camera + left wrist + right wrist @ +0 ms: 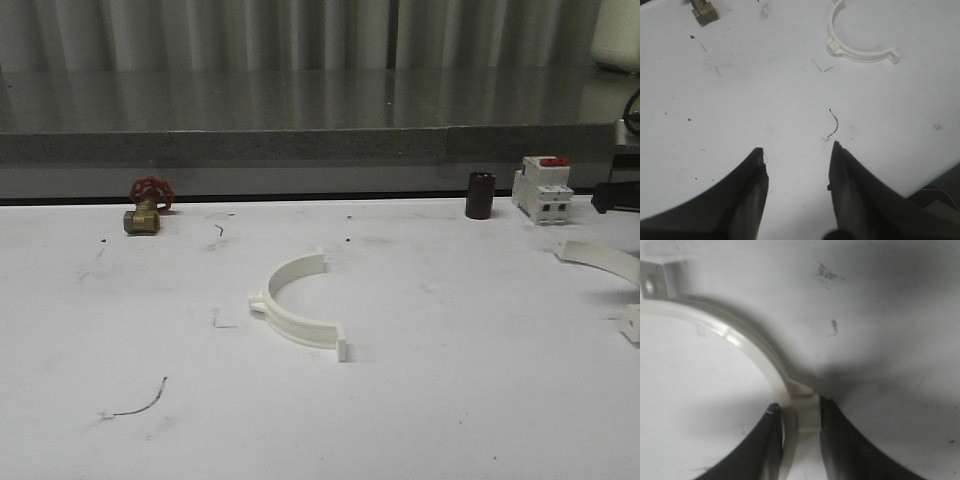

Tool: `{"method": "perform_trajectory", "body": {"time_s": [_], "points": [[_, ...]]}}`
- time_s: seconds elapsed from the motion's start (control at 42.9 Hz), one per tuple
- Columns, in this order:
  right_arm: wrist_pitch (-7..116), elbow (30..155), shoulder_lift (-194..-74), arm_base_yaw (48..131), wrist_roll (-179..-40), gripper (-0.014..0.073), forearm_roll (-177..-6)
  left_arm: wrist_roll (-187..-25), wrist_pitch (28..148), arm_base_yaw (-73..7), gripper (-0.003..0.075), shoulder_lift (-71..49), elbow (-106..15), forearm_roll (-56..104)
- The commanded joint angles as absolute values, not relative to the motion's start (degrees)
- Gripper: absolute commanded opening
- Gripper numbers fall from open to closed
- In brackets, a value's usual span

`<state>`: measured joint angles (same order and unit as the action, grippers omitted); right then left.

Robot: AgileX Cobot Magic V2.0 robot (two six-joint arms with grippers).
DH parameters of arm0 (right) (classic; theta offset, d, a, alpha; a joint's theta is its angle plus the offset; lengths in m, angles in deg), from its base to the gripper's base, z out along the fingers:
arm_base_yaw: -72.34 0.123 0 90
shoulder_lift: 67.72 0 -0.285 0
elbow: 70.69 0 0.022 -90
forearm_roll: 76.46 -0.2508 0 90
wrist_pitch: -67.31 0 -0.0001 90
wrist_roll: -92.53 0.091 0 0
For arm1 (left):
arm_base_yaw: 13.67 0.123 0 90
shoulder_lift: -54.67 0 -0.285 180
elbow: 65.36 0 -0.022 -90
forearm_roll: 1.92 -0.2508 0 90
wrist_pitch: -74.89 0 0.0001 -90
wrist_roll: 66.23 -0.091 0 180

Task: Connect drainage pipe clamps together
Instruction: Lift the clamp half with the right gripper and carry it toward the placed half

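— Nearest us, a curled pencil squiggle on the white surface, then the first clamp near the middle.

— How does it lie?

— Flat, a white half-ring with small tabs at both ends, its open side facing right and away from us.

— And the arms?

— Left end effector hangs released over bare surface, the clamp well ahead of it and off to its right. Right end effector is clenched on the second clamp, pinching it at a raised block on the band. That clamp sits at the far right edge of the surface, a tab with a hole at its far end.

— So what does the join turn on?

— I'd say the gap: the two halves are well apart, the loose one leftward of the held one. Their open sides must face each other so tabs meet.
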<state>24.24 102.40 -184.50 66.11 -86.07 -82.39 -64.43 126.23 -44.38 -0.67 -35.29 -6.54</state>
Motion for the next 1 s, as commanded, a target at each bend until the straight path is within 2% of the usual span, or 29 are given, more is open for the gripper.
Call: {"method": "perform_trajectory", "body": {"time_s": [0.0,0.466,0.676,0.979], "points": [[24.4,103.9,-181.8,66.0,-86.7,0.0195,-82.9,-64.4,122.6,-44.4,0.0291,-0.4,-36.7,-6.4],[18.0,106.4,-179.1,67.5,-86.7,0.0195,-84.4,-64.4,122.6,-44.4,0.0291,-0.4,-36.7,-6.4],[13.2,111.1,-176.3,75.3,-86.6,0.0195,-84.5,-64.4,122.6,-44.4,0.0291,-0.4,-36.7,-6.4],[12.2,117.1,-176.3,88.2,-76.3,0.0195,-82.8,-64.4,122.6,-44.4,0.0291,-0.4,-36.7,-6.4]]}}
